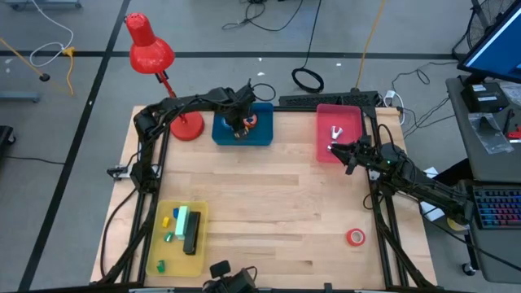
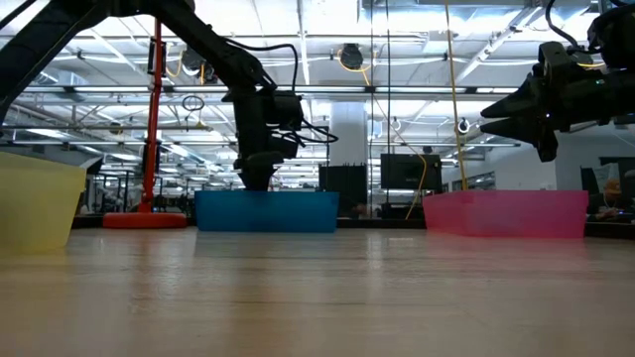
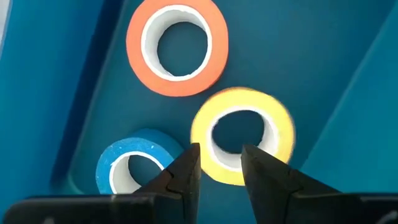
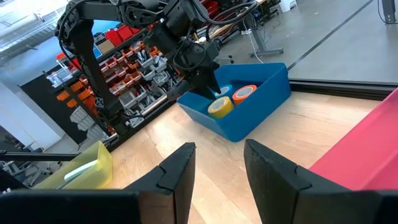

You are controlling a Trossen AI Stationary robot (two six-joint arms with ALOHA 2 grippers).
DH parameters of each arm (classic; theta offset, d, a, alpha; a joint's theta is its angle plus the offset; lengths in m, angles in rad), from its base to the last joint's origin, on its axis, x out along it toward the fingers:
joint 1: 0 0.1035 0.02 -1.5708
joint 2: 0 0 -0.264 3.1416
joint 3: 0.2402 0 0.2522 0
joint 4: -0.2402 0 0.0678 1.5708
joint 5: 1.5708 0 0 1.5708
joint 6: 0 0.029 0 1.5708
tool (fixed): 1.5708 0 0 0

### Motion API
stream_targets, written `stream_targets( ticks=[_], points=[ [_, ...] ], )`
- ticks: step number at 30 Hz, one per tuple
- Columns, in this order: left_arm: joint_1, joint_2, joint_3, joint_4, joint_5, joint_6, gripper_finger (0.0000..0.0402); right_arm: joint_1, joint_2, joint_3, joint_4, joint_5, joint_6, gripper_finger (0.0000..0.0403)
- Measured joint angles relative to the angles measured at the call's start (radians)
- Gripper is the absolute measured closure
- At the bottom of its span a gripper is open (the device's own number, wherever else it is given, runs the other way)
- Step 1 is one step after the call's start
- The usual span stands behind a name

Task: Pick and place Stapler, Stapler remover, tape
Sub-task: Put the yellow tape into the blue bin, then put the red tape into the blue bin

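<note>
1. Nearest the lens: left gripper (image 3: 221, 155), lowered into the blue tray (image 3: 348, 74) at the far edge of the table (image 1: 269, 212), fingers parted by a narrow gap and gripping nothing.
2. Straddles, with those fingertips, the near wall of the yellow tape roll (image 3: 280, 127); cannot tell whether the tips touch it.
3. Lying in the same tray: orange tape roll (image 3: 137, 46) just beyond the yellow one, blue tape roll (image 3: 109, 165) beside it, against the tray wall.
4. Hovering at the near edge of the pink tray (image 4: 367, 143): right gripper (image 4: 217, 152), fingers moderately apart, empty.
5. Resting inside the pink tray: pale stapler remover (image 1: 335, 133).
6. Lying alone on the bare wood, toward the near right of the table, well apart from both grippers: red tape roll (image 1: 351, 238).
7. Sitting in the yellow tray (image 1: 163, 244) at the near left: black stapler (image 1: 192, 232), with small coloured bits beside it.
</note>
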Motion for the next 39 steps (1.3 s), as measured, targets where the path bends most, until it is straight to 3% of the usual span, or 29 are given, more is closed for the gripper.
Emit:
stream_targets(
  ticks=[9,13,17,21,24,32,39],
  points=[
    [-0.023,-0.034,0.000,-0.031,0.000,-0.033,0.0282,0.000,0.000,0.000,0.071,0.000,0.002,0.0273],
    [-0.046,-0.104,0.012,-0.098,0.003,-0.159,0.0282,0.000,0.000,0.000,0.119,-0.004,0.029,0.0273],
    [-0.090,-0.211,0.013,-0.142,0.098,-0.354,0.0282,0.000,0.000,0.000,0.137,-0.005,0.135,0.0273],
    [-0.166,-0.318,0.013,-0.154,0.207,-0.388,0.0282,0.000,0.000,0.000,0.174,-0.066,0.138,0.0273],
    [-0.239,-0.387,0.013,-0.154,0.214,-0.419,0.0282,0.000,0.000,0.000,0.241,-0.166,0.114,0.0273],
    [-0.481,-0.507,0.013,-0.122,-0.081,-0.604,0.0282,0.000,0.000,0.000,0.441,-0.354,0.102,0.0273],
    [-0.663,-0.626,-0.061,-0.057,-0.305,-0.712,0.0282,0.000,0.026,0.084,0.396,-0.443,0.051,0.0273]
  ],
)
